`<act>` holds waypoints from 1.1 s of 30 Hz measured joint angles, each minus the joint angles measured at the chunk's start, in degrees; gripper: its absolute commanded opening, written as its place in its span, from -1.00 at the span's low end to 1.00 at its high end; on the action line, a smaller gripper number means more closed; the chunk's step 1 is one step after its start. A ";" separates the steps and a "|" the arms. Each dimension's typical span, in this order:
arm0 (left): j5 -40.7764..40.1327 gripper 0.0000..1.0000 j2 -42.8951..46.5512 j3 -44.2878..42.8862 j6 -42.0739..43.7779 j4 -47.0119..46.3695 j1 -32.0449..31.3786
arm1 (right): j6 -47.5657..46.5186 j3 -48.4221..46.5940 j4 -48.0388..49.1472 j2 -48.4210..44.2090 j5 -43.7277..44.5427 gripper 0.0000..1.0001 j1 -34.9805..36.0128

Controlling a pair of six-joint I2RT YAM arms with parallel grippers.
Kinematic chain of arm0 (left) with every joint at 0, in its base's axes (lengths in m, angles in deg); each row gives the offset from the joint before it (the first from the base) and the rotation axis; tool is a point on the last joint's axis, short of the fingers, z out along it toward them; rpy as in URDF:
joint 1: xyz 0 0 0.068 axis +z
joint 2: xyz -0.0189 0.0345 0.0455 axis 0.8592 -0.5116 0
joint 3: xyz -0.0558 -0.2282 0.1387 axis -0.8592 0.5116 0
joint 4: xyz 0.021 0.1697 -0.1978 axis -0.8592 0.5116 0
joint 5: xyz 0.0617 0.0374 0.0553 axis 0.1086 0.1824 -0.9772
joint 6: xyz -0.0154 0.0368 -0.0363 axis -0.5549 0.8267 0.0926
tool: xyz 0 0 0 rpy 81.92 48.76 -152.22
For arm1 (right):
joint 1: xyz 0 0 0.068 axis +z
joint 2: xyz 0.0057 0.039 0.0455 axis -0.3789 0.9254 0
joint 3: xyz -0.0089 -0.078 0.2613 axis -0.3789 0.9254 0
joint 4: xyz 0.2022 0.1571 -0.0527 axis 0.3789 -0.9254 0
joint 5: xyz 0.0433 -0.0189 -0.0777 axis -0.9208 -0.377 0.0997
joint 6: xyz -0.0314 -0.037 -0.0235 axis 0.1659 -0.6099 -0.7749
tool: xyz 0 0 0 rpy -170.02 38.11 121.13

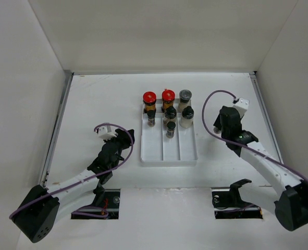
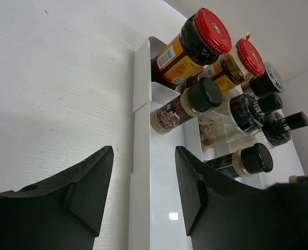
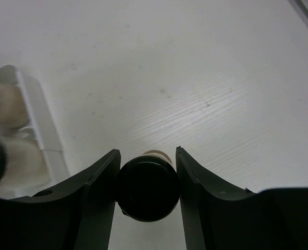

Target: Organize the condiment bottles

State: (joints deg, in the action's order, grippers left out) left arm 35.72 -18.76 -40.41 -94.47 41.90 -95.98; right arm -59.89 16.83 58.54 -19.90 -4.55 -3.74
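**A:** What does the right tool (image 3: 147, 156) have?

**B:** A black-capped shaker (image 3: 147, 194), pinched across its cap, one finger on each side. From here I can't tell whether its base rests on the counter (image 3: 206, 78) or hangs just above it.

**A:** How will it handle?

**B:** I'd judge it small, light and rigid. The cap is round and smooth, so it could twist or slide in a two-finger pinch. A hold lower down on the neck or body would probably be steadier, if the fingers can reach it. The body may be glass, so it wants setting down gently.

**A:** Where does it go?

**B:** Likely into the tray (image 3: 36, 114), which lies to that tool's left with its channel wall nearest.

**A:** And the left tool (image 2: 143, 156)?

**B:** Its fingers are spread and hold nothing. The tray's outer wall runs straight ahead between them. The red-capped bottles (image 2: 212, 28) stand beyond, ahead and to its right, with more shakers packed close beside them. That leaves little room for fingers.
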 measured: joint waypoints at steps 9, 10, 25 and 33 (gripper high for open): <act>-0.02 0.11 -0.70 0.00 0.00 -0.02 0.22 | 2.16 -5.01 -0.79 -1.22 -0.76 -0.20 18.27; -0.02 0.12 -0.83 0.00 0.00 -0.02 0.31 | 2.27 -5.22 -0.20 0.00 -0.87 -0.20 19.89; -0.02 0.26 -1.53 0.00 -0.02 -0.04 0.44 | -0.09 -7.02 7.45 16.85 -2.51 -0.14 23.80; 0.04 0.38 -1.75 0.00 -0.35 -0.04 1.11 | -0.22 -7.02 9.31 19.17 -2.58 0.31 23.76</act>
State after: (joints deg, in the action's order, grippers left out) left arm 35.77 -20.51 -40.41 -94.82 41.85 -94.87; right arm -60.11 9.81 67.85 -0.74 -7.13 20.01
